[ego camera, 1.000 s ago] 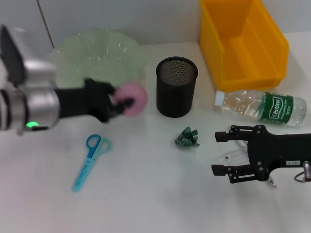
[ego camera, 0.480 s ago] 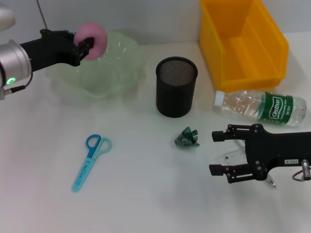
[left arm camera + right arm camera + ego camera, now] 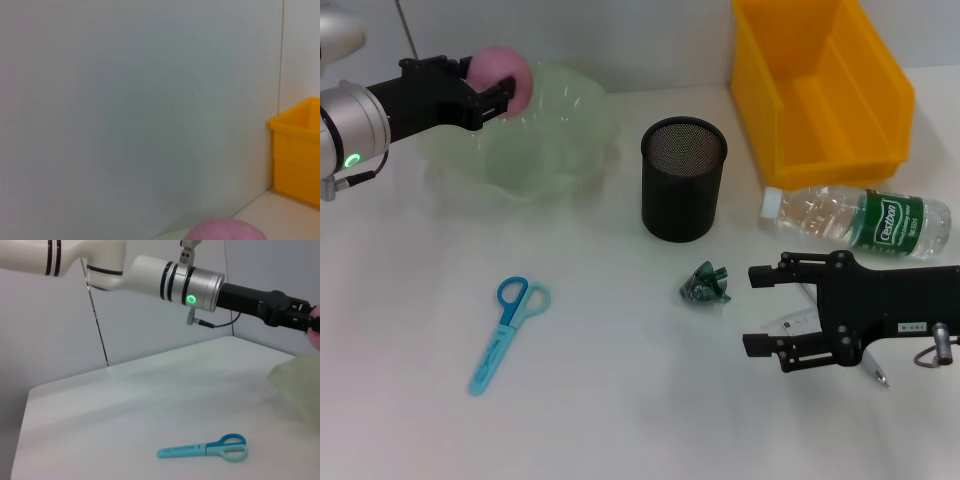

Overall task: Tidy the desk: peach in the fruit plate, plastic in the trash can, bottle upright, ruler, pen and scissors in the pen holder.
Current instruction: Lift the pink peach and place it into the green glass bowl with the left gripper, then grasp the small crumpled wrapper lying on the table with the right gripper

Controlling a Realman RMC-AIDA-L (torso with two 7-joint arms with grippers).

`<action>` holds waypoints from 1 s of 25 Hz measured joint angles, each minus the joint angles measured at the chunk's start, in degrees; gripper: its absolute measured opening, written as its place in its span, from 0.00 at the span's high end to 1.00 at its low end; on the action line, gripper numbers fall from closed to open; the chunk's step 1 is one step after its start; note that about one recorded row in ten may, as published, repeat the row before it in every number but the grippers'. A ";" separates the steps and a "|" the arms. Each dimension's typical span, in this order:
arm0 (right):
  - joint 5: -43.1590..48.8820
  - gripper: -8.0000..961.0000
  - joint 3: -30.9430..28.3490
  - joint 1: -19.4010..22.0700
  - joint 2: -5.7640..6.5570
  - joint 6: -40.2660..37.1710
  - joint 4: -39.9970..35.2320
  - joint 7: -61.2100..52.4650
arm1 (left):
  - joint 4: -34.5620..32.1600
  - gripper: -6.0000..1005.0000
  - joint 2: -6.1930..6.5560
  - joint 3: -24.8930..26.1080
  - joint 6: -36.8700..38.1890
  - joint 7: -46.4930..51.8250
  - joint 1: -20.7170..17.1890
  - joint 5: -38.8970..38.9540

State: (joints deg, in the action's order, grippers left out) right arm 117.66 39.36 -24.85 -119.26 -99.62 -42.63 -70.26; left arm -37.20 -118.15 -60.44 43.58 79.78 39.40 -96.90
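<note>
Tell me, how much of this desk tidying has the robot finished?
Nothing looks finished yet. The left hand holds the peach above the green plate. The open right hand hovers over the ruler. The bottle lies sideways; the scissors and plastic scrap sit on the desk.

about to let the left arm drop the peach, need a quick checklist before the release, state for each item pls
1. Peach held in the left gripper: ok, fingers shut on it.
2. Peach over the fruit plate: cannot tell; it sits above the plate's far left rim, not clearly over the middle.
3. Plate free to receive it: ok, nothing is seen inside.
4. Peach low enough for a soft drop: cannot tell, height above the plate is unclear.
5. Right gripper out of the way: ok, open and low over the desk near the bottle, far from the plate.
6. Scissors and pen holder clear of the drop: ok.
</note>
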 joint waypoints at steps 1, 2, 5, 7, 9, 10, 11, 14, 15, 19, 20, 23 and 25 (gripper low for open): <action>0.00 0.13 -0.15 -0.19 0.00 0.14 0.30 -0.15 | 0.00 0.55 0.00 0.00 0.00 0.00 0.00 0.00; -0.03 0.13 -0.31 -0.47 0.00 0.31 0.68 -0.43 | 0.00 0.52 -0.01 0.00 -0.02 -0.02 -0.04 0.01; -0.14 0.13 -0.51 -1.29 0.10 0.60 1.29 -1.56 | 0.14 0.43 -0.06 -0.06 -0.25 -0.07 -0.07 0.05; -0.18 0.13 -0.51 -1.69 0.11 0.62 1.36 -2.02 | 0.16 0.34 -0.07 -0.19 -0.25 -0.11 -0.06 0.05; -0.27 0.13 -0.51 -1.84 0.12 0.64 1.41 -2.27 | 0.14 0.25 -0.09 -0.34 -0.19 -0.15 -0.05 0.05; -0.34 0.13 -0.51 -1.90 0.13 0.64 1.43 -2.34 | 0.08 0.20 -0.09 -0.35 -0.13 -0.16 -0.06 0.05; -0.55 0.13 -0.57 -1.91 0.13 0.66 1.45 -2.37 | -0.18 0.19 -0.10 -0.37 0.04 -0.16 -0.22 0.05; -2.02 0.13 -1.21 -1.79 0.15 1.46 1.40 -3.74 | -1.49 0.17 -0.20 -0.42 0.86 -0.12 -1.21 0.06; -2.87 0.13 -1.77 -1.85 0.32 2.71 0.87 -7.03 | -2.46 0.16 -0.28 -0.44 1.82 0.03 -2.07 0.04; -2.84 0.13 -1.71 -2.23 0.66 3.50 -2.64 -14.53 | -6.92 0.14 -0.46 -0.47 14.04 -0.57 -6.96 0.48; -2.50 0.13 -0.79 -2.09 0.70 3.10 -7.49 -19.75 | -7.35 0.14 -0.45 -0.47 16.28 -0.91 -7.68 0.73; -0.15 0.13 1.11 -1.81 0.55 2.57 -17.20 -29.51 | -7.95 0.14 -0.40 -0.47 23.05 -3.18 -10.32 2.27; 3.95 0.13 1.66 -2.96 0.66 1.41 -23.68 -36.59 | -7.79 0.14 -0.38 -0.60 30.41 -8.23 -13.90 4.18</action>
State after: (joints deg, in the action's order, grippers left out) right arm 121.61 41.02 -27.82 -118.60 -98.21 -66.31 -106.85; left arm -44.98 -118.53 -61.04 73.99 71.55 25.51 -92.72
